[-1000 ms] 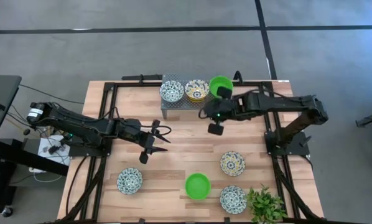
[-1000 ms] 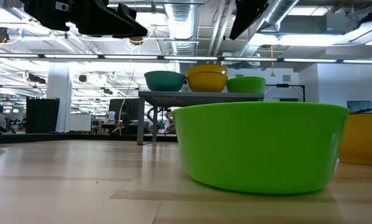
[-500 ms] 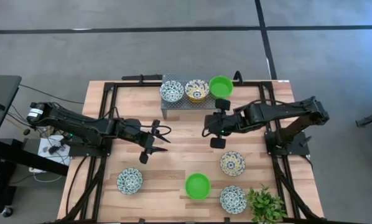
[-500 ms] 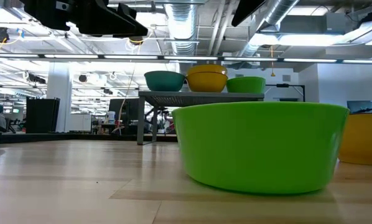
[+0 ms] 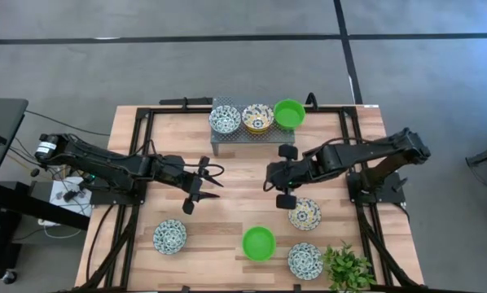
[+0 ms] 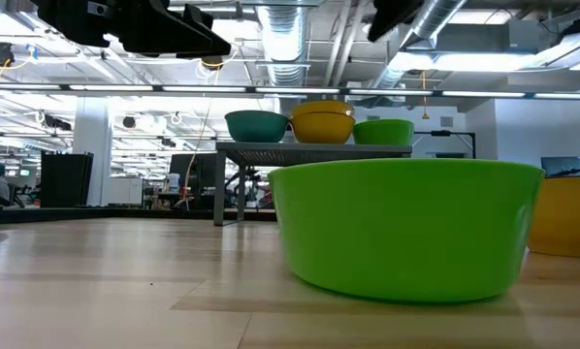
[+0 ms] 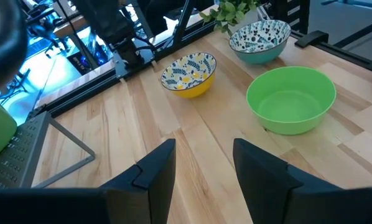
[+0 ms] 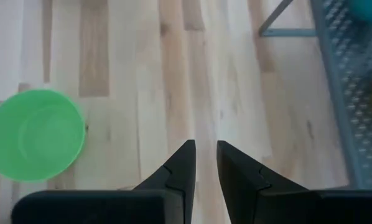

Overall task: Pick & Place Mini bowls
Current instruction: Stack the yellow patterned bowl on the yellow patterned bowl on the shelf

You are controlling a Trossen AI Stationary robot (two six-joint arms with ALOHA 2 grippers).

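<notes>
1. Metal rack point(image 5: 227, 138) at the table's far edge holds three stations in a row: blue-and-white bowl point(image 5: 225, 120), yellow bowl stack point(image 5: 257, 118), green bowl on the rack point(image 5: 289, 113).
2. Loose on the wooden table point(image 5: 235, 187): a blue-and-white bowl at near left point(image 5: 169, 236), a green bowl point(image 5: 258, 242) near centre, a yellow patterned bowl point(image 5: 306, 215) and another blue-and-white bowl point(image 5: 304, 260), just beside the leafy plant point(image 5: 348, 268).
3. Right gripper point(image 5: 281, 176) hangs over mid-table, touching nothing; its edge sits close to the yellow patterned bowl. Fingers point(image 8: 183, 163) carry nothing, only a narrow gap between them.
4. Left gripper point(image 5: 203, 181) waits left of centre, fingers point(image 7: 155, 171) spread apart, empty.
5. Handling, judged: the patterned bowls look like glazed ceramic, so stiff, slick and chippable; the green ones look lighter, perhaps plastic.
6. Best hold is likely the rim wall, one finger inside and one outside, since a round body offers no flat sides. Set down gently when nesting on a stack.
</notes>
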